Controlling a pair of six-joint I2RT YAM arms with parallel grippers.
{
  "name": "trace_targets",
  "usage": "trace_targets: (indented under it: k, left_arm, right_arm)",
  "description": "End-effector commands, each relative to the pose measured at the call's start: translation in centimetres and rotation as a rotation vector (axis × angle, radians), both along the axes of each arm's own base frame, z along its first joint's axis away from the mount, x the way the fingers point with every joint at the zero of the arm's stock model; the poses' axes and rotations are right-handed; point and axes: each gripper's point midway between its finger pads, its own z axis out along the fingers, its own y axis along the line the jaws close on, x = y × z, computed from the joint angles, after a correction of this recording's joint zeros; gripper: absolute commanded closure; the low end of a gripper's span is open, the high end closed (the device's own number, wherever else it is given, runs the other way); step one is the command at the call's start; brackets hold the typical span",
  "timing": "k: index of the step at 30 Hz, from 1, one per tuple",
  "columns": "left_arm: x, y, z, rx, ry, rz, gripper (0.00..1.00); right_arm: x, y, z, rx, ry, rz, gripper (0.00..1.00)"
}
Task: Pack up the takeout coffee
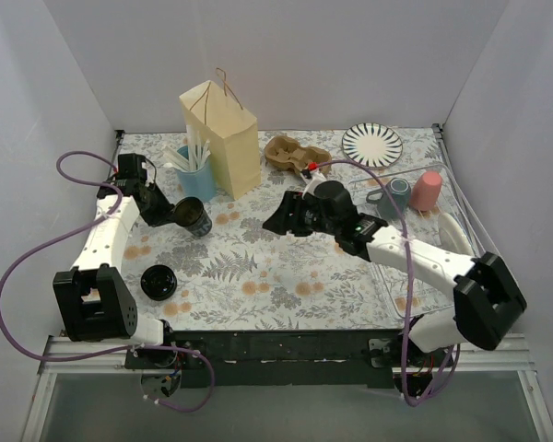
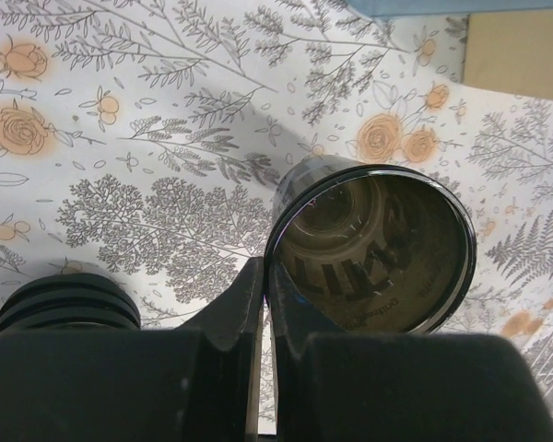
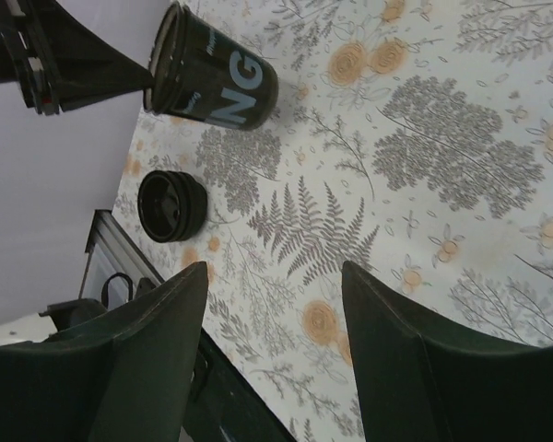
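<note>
left gripper [image 2: 265, 287]: clamped on takeout coffee [image 2: 373, 253] rim, cup tilted, likely for carrying to paper bag [image 1: 226, 138]
right gripper [image 3: 272, 299]: fingers apart, empty

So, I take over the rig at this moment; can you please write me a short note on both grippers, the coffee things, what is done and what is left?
Left gripper: shut on the rim of the takeout coffee cup, which is tilted.
Right gripper: open, holds nothing, above the middle of the table.
Paper bag: upright at the far side; the cup is not in it yet.
Black lid: lies on the table near the left arm's base.
Done: cup gripped. Left: put the cup into the bag.
</note>
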Motion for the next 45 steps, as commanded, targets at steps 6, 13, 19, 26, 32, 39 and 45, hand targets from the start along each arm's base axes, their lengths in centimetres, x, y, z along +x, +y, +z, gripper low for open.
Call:
trace_targets:
  k: [6, 13, 19, 26, 32, 39, 45]
  left_arm:
    - [-1.7, -0.5, -0.6, -0.010, -0.004, -0.036, 1.00]
    - [-2.2, -0.8, -0.7, -0.025, 0.006, -0.042, 1.00]
    - [-2.4, -1.1, -0.6, -0.037, 0.003, -0.045, 1.00]
    - [-2.4, -1.3, -0.6, -0.051, -0.002, -0.045, 1.00]
    - [-2.3, -1.3, -0.6, -0.055, -0.002, -0.042, 1.00]
    - [-2.2, -1.3, -1.2, -0.055, 0.008, -0.038, 1.00]
    - [-2.2, -1.3, -1.6, -0.055, 0.016, -0.034, 1.00]
  right_arm:
    - [4.2, 9.0, 2.2, 0.184, -0.018, -0.084, 0.37]
    - [5.7, 12.8, -0.2, 0.184, 0.047, -0.061, 0.39]
    - [5.9, 14.7, -1.5, 0.183, 0.090, -0.028, 0.41]
    - [5.5, 16.0, -2.9, 0.170, 0.125, 0.004, 0.41]
    - [5.0, 16.9, -3.1, 0.173, 0.130, 0.030, 0.41]
    - [4.5, 17.3, -3.1, 0.174, 0.135, 0.051, 0.42]
    - [4.2, 17.4, -3.2, 0.172, 0.139, 0.063, 0.42]
